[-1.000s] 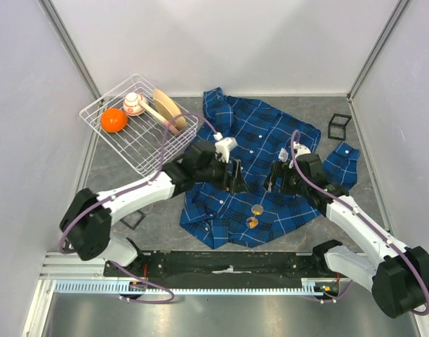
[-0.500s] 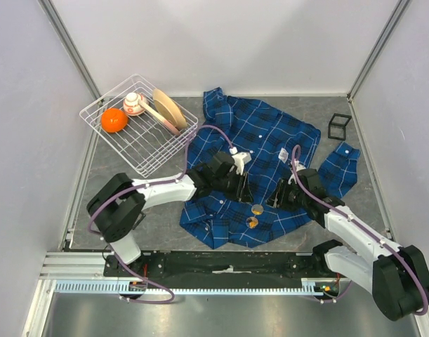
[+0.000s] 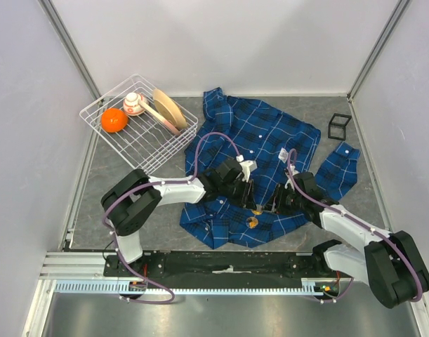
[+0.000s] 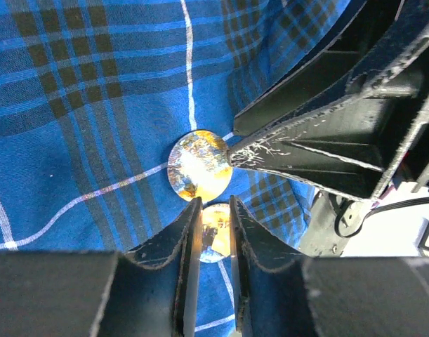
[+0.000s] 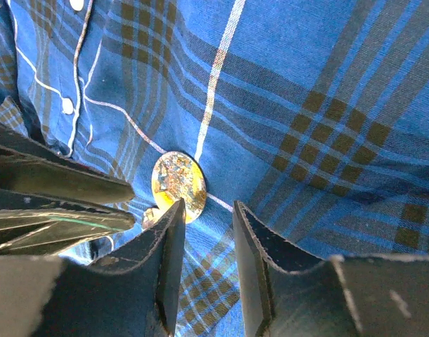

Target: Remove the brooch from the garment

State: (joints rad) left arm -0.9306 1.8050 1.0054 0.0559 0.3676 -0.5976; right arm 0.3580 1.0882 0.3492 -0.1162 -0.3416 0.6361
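Note:
The garment [image 3: 267,137], a blue plaid shirt, lies spread on the grey table. Two round gold discs [image 3: 252,222] sit close together on its lower front. The brooch [image 4: 214,235] is the farther disc in the left wrist view. My left gripper [image 4: 214,202] has narrowed beside it, and the pads hide the other disc's sides. The brooch lies just beyond, touched by a fingertip of my right gripper [image 5: 208,205]. That gripper is open, pressed on flat fabric with this disc [image 5: 177,177] at its left finger. In the top view both grippers, left [image 3: 253,200] and right [image 3: 272,205], meet at the discs.
A white wire basket [image 3: 95,112] at the back left holds an orange [image 3: 114,120], a cup and plates. A small black cube frame [image 3: 339,126] stands at the back right. Another black frame [image 3: 133,219] lies by the left arm. Grey walls close in the table.
Both arms came down and inward onto the shirt at the gold discs. Both sets of jaws narrowed from wide open, the left one beside the farther disc.

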